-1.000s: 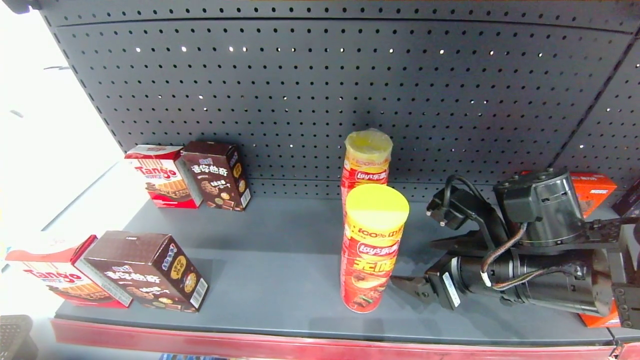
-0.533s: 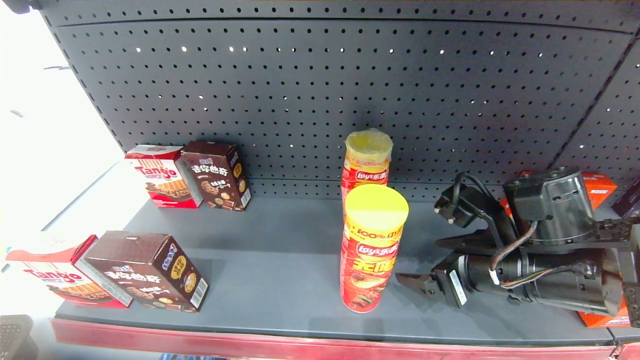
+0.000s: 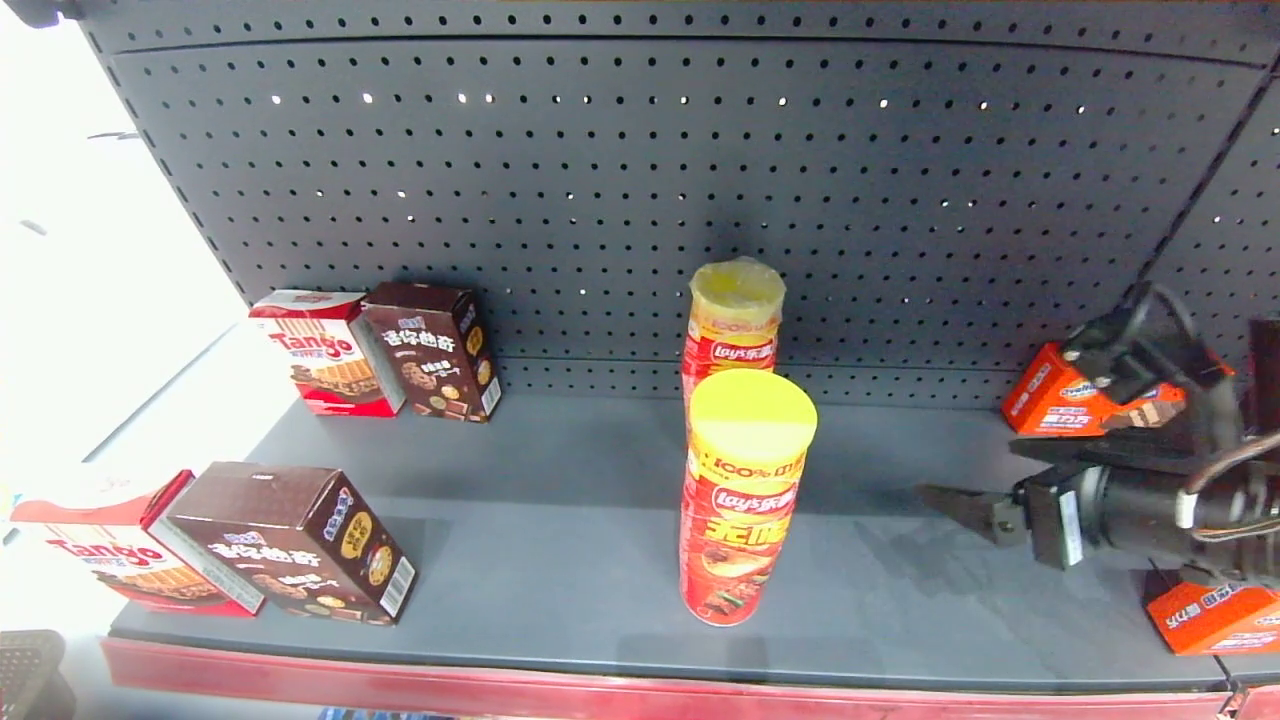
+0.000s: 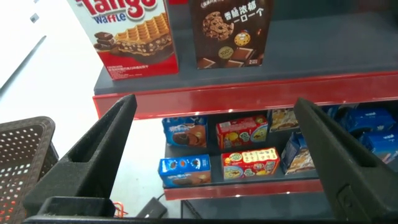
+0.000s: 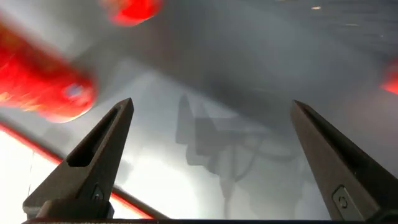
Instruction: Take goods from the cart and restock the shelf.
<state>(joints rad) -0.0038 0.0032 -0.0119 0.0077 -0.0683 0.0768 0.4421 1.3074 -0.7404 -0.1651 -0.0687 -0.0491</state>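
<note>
Right gripper (image 3: 968, 470): jaws spread wide with nothing between them. It hangs low over the right part of the shelf (image 3: 560, 540), fingertips pointing left.
Near chip can (image 3: 748, 500): upright on the deck at centre, towards the near edge. It stands left of the right gripper's fingertips, apart from them and outside the jaws. In the right wrist view it is a red blur off to one side of the fingers.
Far chip can (image 3: 733, 320): upright, straight behind the near one, close to the pegboard back (image 3: 640, 180).
Left gripper (image 4: 214, 102): jaws spread wide, empty. It is held in front of the red front lip (image 4: 249, 99), below deck level.
Count, cans: 2.
Count, wafer boxes: 2, far wafer box (image 3: 320, 350) and near wafer box (image 3: 110, 550).
Count, cookie boxes: 2, far cookie box (image 3: 435, 350) and near cookie box (image 3: 300, 540), each just right of its wafer box.
Count, orange boxes: 2, far orange box (image 3: 1060, 400) and near orange box (image 3: 1210, 615), both at the right end.
Open room: bare deck between the cookie boxes and the cans, and between the near can and the right gripper.
Edges: near wafer box, near cookie box and near orange box sit close to the near edge. The near can stands a little back from it.
</note>
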